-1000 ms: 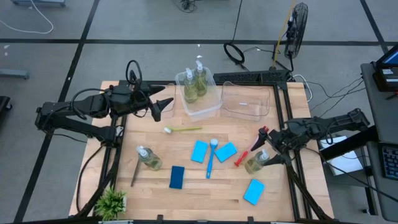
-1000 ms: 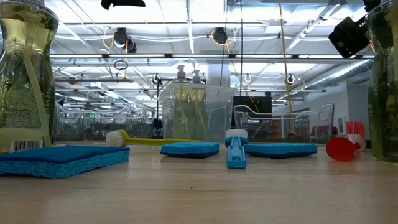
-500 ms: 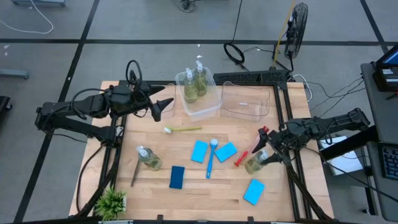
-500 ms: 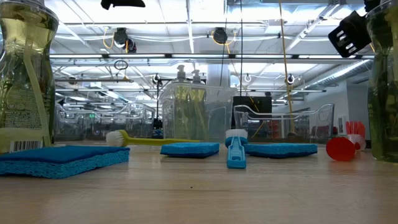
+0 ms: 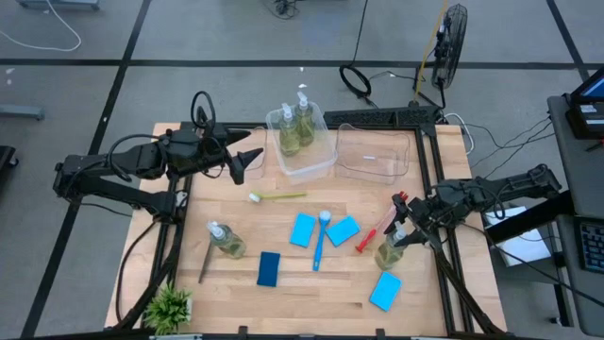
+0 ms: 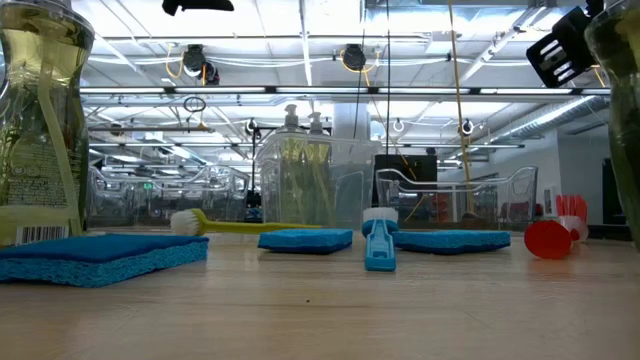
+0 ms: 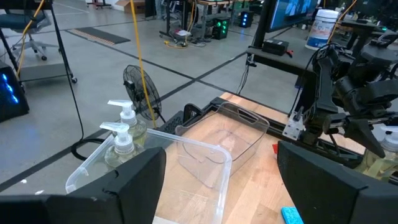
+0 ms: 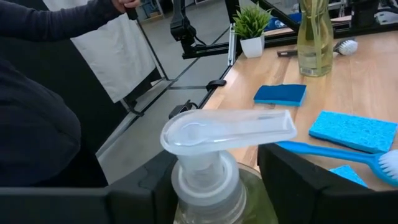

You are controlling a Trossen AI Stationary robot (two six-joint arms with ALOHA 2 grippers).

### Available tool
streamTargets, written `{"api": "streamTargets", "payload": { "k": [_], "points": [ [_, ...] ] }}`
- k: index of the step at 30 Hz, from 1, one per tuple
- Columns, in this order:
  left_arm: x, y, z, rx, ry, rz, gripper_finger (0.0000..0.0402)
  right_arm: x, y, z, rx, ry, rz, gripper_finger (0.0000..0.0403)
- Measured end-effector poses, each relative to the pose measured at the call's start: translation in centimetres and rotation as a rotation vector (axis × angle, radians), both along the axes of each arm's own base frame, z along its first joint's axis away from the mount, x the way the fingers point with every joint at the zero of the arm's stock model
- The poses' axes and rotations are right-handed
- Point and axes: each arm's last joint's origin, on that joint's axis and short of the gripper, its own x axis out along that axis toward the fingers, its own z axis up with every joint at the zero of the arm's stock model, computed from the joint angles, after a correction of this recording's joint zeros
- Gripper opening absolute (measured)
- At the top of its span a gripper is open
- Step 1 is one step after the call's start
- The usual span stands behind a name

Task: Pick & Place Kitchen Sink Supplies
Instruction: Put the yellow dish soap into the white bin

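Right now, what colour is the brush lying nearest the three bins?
Yellow-green brush with a white head, clearest in the high view.

Four bottles: two [image 5: 295,128] stand in a bin, one [image 5: 225,240] is on the left of the table, one [image 5: 392,249] on the right. Four sponges [image 5: 302,229]. Four brushes: green [image 5: 279,196], blue [image 5: 320,240], red [image 5: 375,231], dark [image 5: 204,262]. Three bins [image 5: 373,166]. One plant [image 5: 170,307]. Two grippers, left [image 5: 247,159] and right [image 5: 404,219]
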Motion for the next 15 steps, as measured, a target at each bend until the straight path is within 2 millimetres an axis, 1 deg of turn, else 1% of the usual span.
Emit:
{"api": "streamTargets", "payload": {
  "k": [8,15],
  "points": [
    [0.0,0.0,-0.01,0.0,0.0,0.0,0.0314,0.07,-0.02,0.22,-0.041,-0.054,0.003,0.0109],
    [0.0,0.0,0.0,0.001,0.0,0.0,0.0327,0.09,-0.02,0.26,-0.056,-0.069,0.002,0.0104]
  ]
}}
